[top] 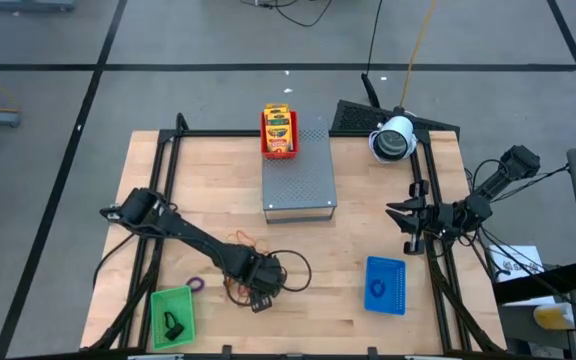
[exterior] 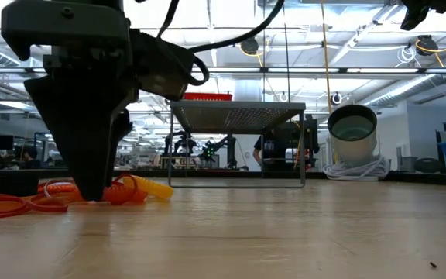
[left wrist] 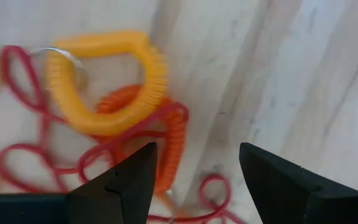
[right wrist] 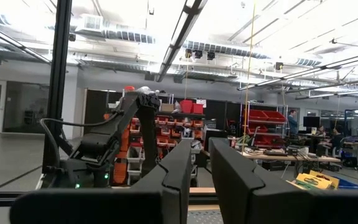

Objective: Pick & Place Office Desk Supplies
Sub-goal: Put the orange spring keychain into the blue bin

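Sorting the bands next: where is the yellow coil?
In the low view, the yellow coil lies on the table's left side, touching the orange bands, beside the left pincer.

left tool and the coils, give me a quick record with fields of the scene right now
left tool: open, low over the table, fingers down by the coils
coils: tangle of yellow coil, orange coil and red loops on the table
held: nothing between the fingers
right tool: nearly shut, empty, raised at the table's right edge
green tray: front left, dark clip inside
blue tray: front right
red tray: with crayon packet, on the grey box
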Motion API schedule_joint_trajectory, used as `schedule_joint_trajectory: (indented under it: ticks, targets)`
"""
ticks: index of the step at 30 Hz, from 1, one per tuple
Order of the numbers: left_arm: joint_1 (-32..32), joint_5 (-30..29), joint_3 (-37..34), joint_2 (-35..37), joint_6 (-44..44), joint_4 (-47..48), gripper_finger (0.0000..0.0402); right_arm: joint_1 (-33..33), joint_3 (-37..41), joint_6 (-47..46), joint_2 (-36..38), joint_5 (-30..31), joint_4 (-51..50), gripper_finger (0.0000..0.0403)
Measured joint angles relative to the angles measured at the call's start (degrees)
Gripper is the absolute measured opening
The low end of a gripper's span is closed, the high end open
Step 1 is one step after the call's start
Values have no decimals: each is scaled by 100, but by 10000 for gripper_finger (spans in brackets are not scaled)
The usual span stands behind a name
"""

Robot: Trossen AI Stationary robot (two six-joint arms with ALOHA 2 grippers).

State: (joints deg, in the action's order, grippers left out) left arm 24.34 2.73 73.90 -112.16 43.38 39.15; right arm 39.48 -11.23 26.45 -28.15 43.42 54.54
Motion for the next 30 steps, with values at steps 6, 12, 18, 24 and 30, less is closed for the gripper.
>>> schedule_joint_trajectory:
  ticks: [6, 12, 18, 24, 30]
  targets:
    - [0, -76, -156, 13, 146, -267, 218, 0, 0, 23, 0, 2, 0, 50]
    - [-6, -214, -170, 15, 81, -107, 79, 0, 0, 23, -1, 2, 0, 50]
    - [-35, -182, -170, 38, 226, 75, 20, 0, 0, 23, 0, 2, 2, 50]
    - [-43, -80, -15, 219, 232, 599, 10, -1, 0, 23, 1, 2, 4, 50]
    - [-66, -281, 163, 756, 269, 863, 7, 0, -1, 22, 1, 2, 17, 50]
